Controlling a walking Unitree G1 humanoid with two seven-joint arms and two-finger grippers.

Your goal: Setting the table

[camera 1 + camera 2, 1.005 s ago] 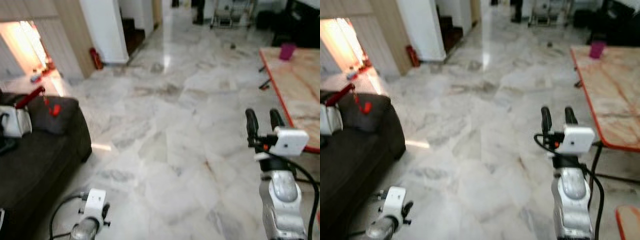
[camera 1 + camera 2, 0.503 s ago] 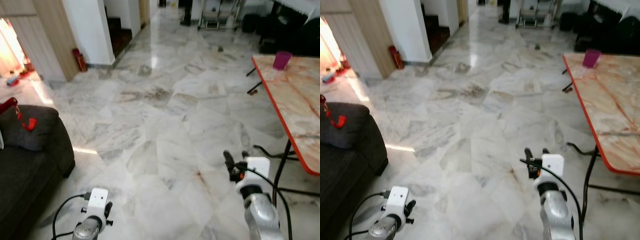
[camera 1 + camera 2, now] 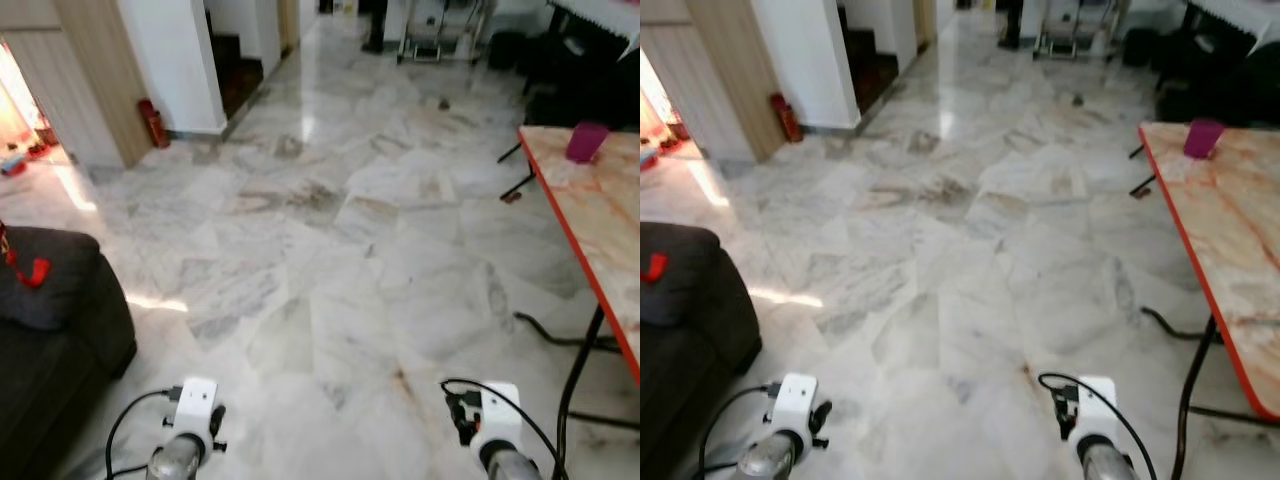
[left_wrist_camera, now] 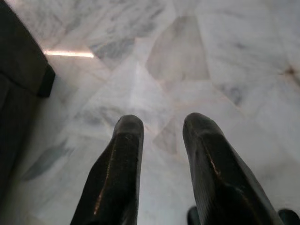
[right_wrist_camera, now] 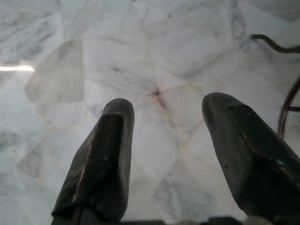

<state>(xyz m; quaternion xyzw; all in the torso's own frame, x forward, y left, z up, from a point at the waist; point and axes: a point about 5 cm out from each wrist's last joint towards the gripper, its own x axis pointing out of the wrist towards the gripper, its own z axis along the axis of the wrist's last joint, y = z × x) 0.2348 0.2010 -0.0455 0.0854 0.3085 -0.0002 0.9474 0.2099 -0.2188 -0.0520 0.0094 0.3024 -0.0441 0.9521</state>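
Note:
A marble-patterned table (image 3: 607,221) with an orange rim stands at the right. A pink cup (image 3: 586,142) sits on its far corner. Both arms hang low in front of me, over the marble floor. In the left wrist view, my left gripper (image 4: 161,124) is open with only floor tiles between its fingers. My right gripper (image 5: 168,110) is open too and holds nothing. The white wrist blocks of the left arm (image 3: 194,402) and right arm (image 3: 494,418) show at the bottom of the eye views, left of the table.
A dark sofa (image 3: 55,335) with a red strap on it fills the left side. A red fire extinguisher (image 3: 150,122) stands by the white wall at the far left. The table's black legs (image 3: 582,345) and a cable (image 3: 555,338) lie at the right. Dark furniture stands at the far end.
My right arm has dropped from raised in front of me to low at the bottom of the view. The camera has shifted; the sofa sits further left and the table edge further right.

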